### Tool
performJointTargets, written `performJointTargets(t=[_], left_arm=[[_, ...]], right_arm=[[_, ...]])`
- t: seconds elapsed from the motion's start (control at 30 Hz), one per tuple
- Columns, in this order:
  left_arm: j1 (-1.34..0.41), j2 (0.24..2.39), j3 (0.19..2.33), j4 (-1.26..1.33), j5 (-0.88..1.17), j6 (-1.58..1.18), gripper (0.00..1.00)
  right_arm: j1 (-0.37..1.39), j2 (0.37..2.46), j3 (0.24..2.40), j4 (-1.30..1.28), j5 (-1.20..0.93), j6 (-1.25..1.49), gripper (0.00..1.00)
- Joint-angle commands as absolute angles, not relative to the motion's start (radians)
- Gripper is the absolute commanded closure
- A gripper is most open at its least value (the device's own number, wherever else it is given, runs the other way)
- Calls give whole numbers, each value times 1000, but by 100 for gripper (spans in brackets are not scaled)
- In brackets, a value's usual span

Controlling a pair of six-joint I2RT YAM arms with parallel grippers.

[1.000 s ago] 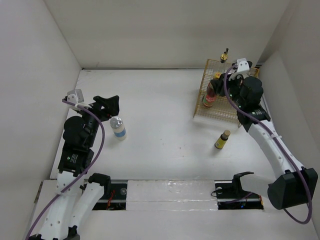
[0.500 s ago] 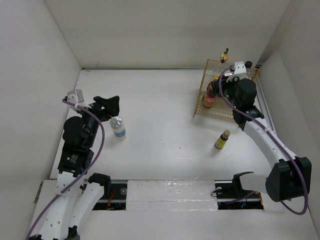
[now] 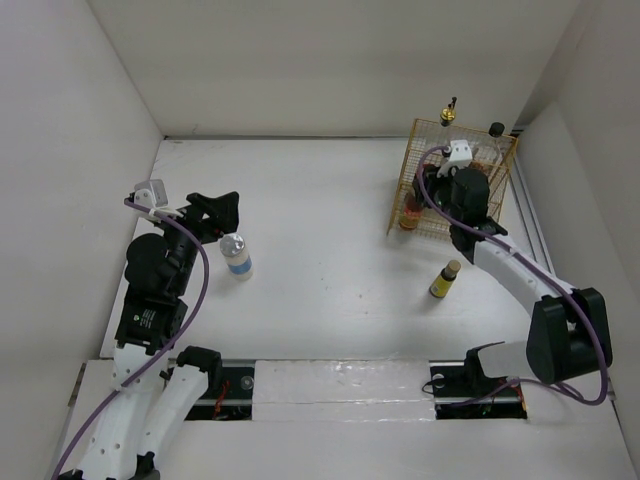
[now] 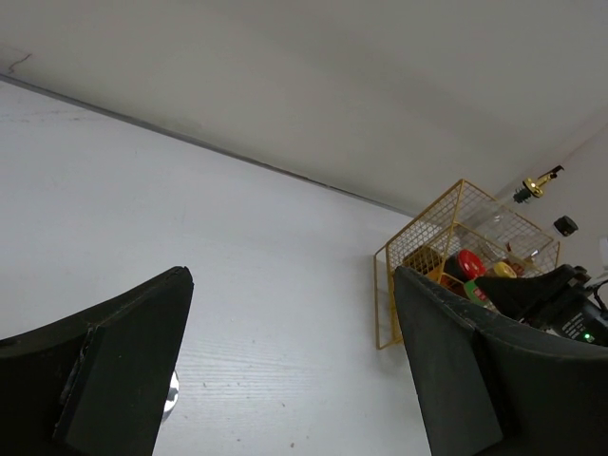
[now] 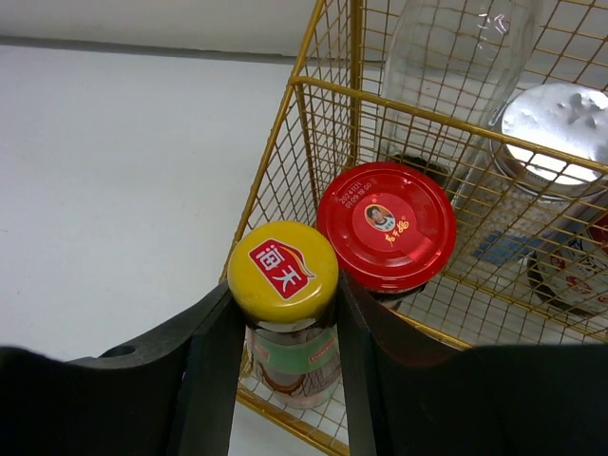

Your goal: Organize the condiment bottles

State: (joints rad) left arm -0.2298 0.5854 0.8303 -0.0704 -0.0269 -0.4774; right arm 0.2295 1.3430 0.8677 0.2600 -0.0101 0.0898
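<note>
Grips the yellow-capped bottle (image 5: 282, 271) in closed right fingers (image 5: 220, 328) at the wire basket (image 5: 328, 90) corner, lower centre, tight against the red-lidded jar (image 5: 386, 226). Risks snagging wire or toppling that jar on withdrawal. Holds left fingers (image 4: 123, 351) wide open, empty, above the surface (image 4: 237, 237).

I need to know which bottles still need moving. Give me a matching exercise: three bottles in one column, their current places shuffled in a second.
1. yellow-capped bottle
2. silver-lidded bottle
3. small yellow-labelled bottle

A. standing on the table, on the near side of the gold wire basket
B. clamped in the right gripper
C. standing on the table beside the open left gripper

Pairs: 1-B, 2-C, 3-A
</note>
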Motion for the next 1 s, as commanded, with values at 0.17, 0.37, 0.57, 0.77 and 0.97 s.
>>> performJointTargets(t=[0.17,0.37,0.57,0.77,0.97], left_arm=[[-238,586,822,-15,-18,-472,17],[-238,577,822,-15,-17,-472,17],[-238,575,822,-15,-20,-472,17],[-238,575,822,-26,-41,-472,17],[-238,572,822,-35,-66,-482,18]], right_arm=[[253,1308,850,397,31,117,34],[253,1263,873,353,49,117,20],[273,1238,911,319,72,117,18],[374,1174,922,301,86,127,32],[637,1333,963,382,-96,103,62]])
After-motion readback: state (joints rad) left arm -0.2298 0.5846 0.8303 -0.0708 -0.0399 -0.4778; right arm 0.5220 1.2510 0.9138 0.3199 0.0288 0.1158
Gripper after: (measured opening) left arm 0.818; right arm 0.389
